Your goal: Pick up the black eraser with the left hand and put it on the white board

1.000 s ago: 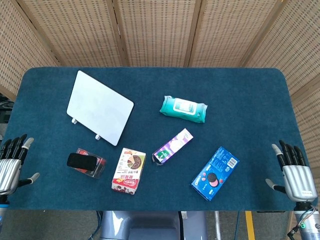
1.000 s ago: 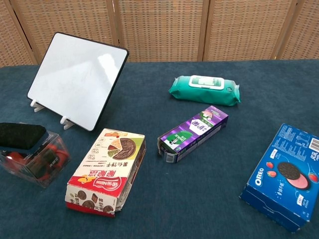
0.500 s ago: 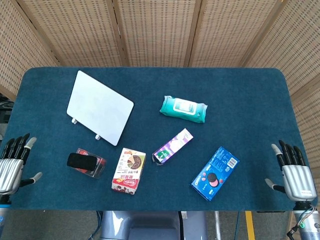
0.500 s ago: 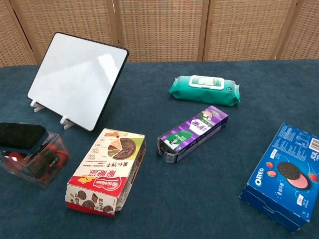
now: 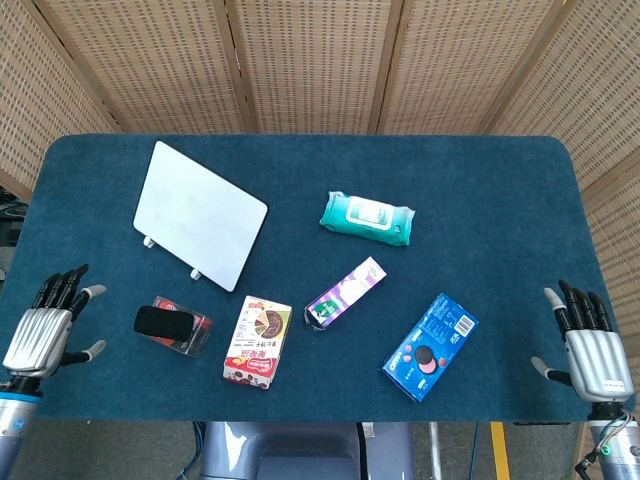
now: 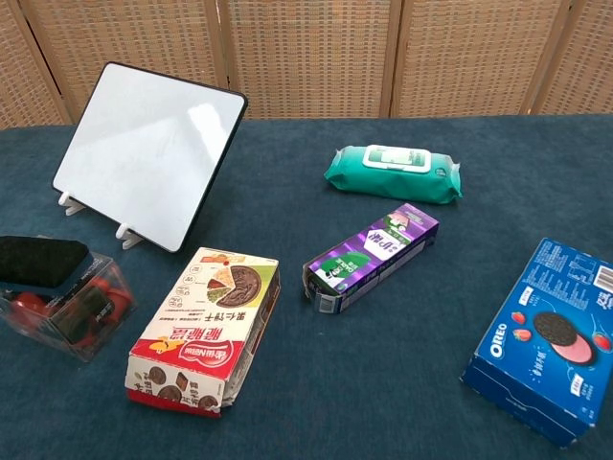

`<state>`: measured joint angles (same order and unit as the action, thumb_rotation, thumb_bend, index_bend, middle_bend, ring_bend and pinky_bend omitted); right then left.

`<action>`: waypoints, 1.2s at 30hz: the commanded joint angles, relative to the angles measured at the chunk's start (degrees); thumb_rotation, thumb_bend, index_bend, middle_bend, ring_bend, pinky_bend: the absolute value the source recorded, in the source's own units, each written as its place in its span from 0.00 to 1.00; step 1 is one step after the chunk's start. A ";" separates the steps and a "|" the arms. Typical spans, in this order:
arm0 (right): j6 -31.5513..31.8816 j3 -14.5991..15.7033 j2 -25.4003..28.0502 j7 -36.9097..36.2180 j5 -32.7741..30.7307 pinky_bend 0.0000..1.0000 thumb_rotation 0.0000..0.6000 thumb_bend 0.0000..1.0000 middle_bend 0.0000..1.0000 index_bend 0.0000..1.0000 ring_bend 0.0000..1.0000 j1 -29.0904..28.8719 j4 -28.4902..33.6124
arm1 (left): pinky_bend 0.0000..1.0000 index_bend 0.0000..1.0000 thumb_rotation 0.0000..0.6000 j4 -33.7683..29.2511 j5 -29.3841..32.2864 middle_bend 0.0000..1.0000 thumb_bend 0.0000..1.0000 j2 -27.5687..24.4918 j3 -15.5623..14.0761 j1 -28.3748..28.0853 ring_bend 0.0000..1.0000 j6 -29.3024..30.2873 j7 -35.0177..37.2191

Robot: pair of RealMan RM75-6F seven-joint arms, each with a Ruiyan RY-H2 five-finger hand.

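while the black eraser [image 5: 165, 321] lies untouched, left robot hand [image 5: 45, 335] spread, empty

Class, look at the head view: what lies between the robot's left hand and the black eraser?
Only bare blue table cloth lies between the left hand and the black eraser.

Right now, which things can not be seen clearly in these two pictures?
- Chest view: neither hand shows; the black eraser is cut off by the left edge.
- Clear box: its red contents are unidentifiable.
- Head view: left hand and right hand show only their backs.
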<state>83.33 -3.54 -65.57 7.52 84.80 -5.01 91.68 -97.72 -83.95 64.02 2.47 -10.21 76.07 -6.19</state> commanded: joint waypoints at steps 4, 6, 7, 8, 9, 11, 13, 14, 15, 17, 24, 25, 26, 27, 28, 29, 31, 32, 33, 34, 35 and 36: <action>-0.38 0.30 -0.31 0.33 0.41 0.00 1.00 0.03 0.00 0.02 0.00 -0.23 -0.11 | 0.00 0.24 1.00 -4.74 3.17 0.00 0.23 -2.81 1.19 -4.88 0.00 -7.97 -1.55; -0.49 0.38 -0.28 0.29 0.44 0.00 1.00 0.03 0.00 0.03 0.00 -0.25 -0.08 | 0.00 0.24 1.00 -6.42 4.80 0.00 0.23 -3.22 1.34 -5.91 0.00 -9.68 -3.85; -0.50 0.38 -0.27 0.27 0.43 0.00 1.00 0.03 0.00 0.02 0.00 -0.26 -0.05 | 0.00 0.24 1.00 -7.18 5.40 0.00 0.23 -3.34 1.38 -6.30 0.00 -10.32 -4.44; -0.52 0.36 -0.29 0.26 0.37 0.00 1.00 0.03 0.00 0.02 0.00 -0.26 -0.08 | 0.00 0.24 1.00 -7.87 5.96 0.00 0.23 -3.47 1.42 -6.70 0.00 -11.01 -4.76; -0.46 0.33 -0.30 0.21 0.34 0.00 1.00 0.03 0.00 0.02 0.00 -0.24 -0.10 | 0.00 0.24 1.00 -8.77 6.72 0.00 0.23 -3.75 1.43 -7.24 0.00 -12.02 -4.96; -0.38 0.30 -0.32 0.09 0.34 0.00 1.00 0.03 0.00 0.02 0.00 -0.22 -0.13 | 0.00 0.24 1.00 -10.20 7.97 0.00 0.23 -4.45 1.47 -8.27 0.00 -13.86 -5.30; -0.39 0.27 -0.38 0.02 0.29 0.00 1.00 0.03 0.00 0.02 0.00 -0.24 -0.17 | 0.00 0.24 1.00 -11.69 9.41 0.00 0.23 -5.50 1.69 -9.53 0.00 -15.96 -5.49; -0.42 0.26 -0.41 0.02 0.26 0.00 1.00 0.03 0.00 0.02 0.00 -0.26 -0.19 | 0.00 0.24 1.00 -12.30 10.04 0.00 0.23 -6.11 1.86 -10.17 0.00 -16.90 -5.66; -0.48 0.25 -0.44 0.02 0.26 0.00 1.00 0.03 0.00 0.02 0.00 -0.29 -0.20 | 0.00 0.24 1.00 -12.89 10.66 0.00 0.22 -6.75 1.99 -10.75 0.00 -17.70 -5.96; -0.56 0.26 -0.51 0.00 0.22 0.00 1.00 0.03 0.00 0.02 0.00 -0.33 -0.29 | 0.00 0.24 1.00 -13.87 11.68 0.00 0.22 -7.69 2.26 -11.65 0.00 -18.58 -6.80; -0.40 0.20 -0.61 -0.10 0.27 0.00 1.00 0.03 0.00 0.02 0.00 -0.34 -0.38 | 0.00 0.24 1.00 -15.38 14.52 0.00 0.23 -8.71 1.93 -13.79 0.00 -20.05 -11.25; -0.29 0.19 -0.59 -0.16 0.32 0.00 1.00 0.03 0.00 0.03 0.00 -0.31 -0.36 | 0.00 0.24 1.00 -15.33 15.01 0.00 0.23 -8.47 1.77 -14.00 0.00 -20.15 -11.85; -0.24 0.18 -0.58 -0.20 0.32 0.00 1.00 0.03 0.00 0.03 0.00 -0.29 -0.37 | 0.00 0.24 1.00 -15.30 15.29 0.00 0.23 -8.28 1.62 -14.12 0.00 -20.22 -12.24; -0.21 0.17 -0.58 -0.24 0.33 0.00 1.00 0.03 0.00 0.03 0.00 -0.28 -0.38 | 0.00 0.24 1.00 -15.26 15.54 0.00 0.23 -8.09 1.47 -14.22 0.00 -20.28 -12.61; -0.15 0.15 -0.59 -0.29 0.32 0.00 1.00 0.03 0.00 0.03 0.00 -0.26 -0.40 | 0.00 0.24 1.00 -15.18 15.84 0.00 0.23 -7.81 1.21 -14.37 0.00 -20.37 -13.16; -0.14 0.14 -0.58 -0.34 0.31 0.00 1.00 0.03 0.00 0.03 0.00 -0.25 -0.41 | 0.00 0.24 1.00 -15.05 16.07 0.00 0.23 -7.53 0.94 -14.52 0.00 -20.45 -13.72; -0.24 0.14 -0.59 -0.45 0.22 0.00 1.00 0.03 0.00 0.02 0.00 -0.27 -0.46 | 0.00 0.24 1.00 -14.55 16.54 0.00 0.23 -6.80 0.34 -14.78 0.00 -20.26 -15.33; -0.30 0.12 -0.59 -0.50 0.17 0.00 1.00 0.03 0.00 0.02 0.00 -0.29 -0.48 | 0.00 0.24 1.00 -14.24 16.67 0.00 0.23 -6.41 0.14 -14.83 0.00 -19.87 -16.22; -0.34 0.11 -0.60 -0.56 0.12 0.00 1.00 0.03 0.00 0.02 0.00 -0.30 -0.56 | 0.00 0.24 1.00 -13.81 16.76 0.00 0.23 -5.77 -0.11 -14.83 0.00 -19.20 -17.40; -0.37 0.09 -0.60 -0.62 0.08 0.00 1.00 0.03 0.00 0.02 0.00 -0.32 -0.59 | 0.00 0.24 1.00 -13.53 16.86 0.00 0.23 -5.26 -0.28 -14.80 0.00 -18.68 -18.16; -0.38 0.09 -0.60 -0.65 0.06 0.00 1.00 0.03 0.00 0.02 0.00 -0.32 -0.59 | 0.00 0.24 1.00 -13.30 16.99 0.00 0.23 -4.77 -0.44 -14.76 0.00 -18.24 -18.75; -0.36 0.08 -0.62 -0.66 0.09 0.00 1.00 0.03 0.00 0.03 0.00 -0.33 -0.60 | 0.00 0.24 1.00 -13.02 17.20 0.00 0.23 -4.14 -0.59 -14.75 0.00 -17.81 -19.30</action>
<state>82.96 -3.46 -66.19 6.87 84.89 -5.34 91.08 -111.37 -67.16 58.88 2.33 -24.92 57.40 -24.52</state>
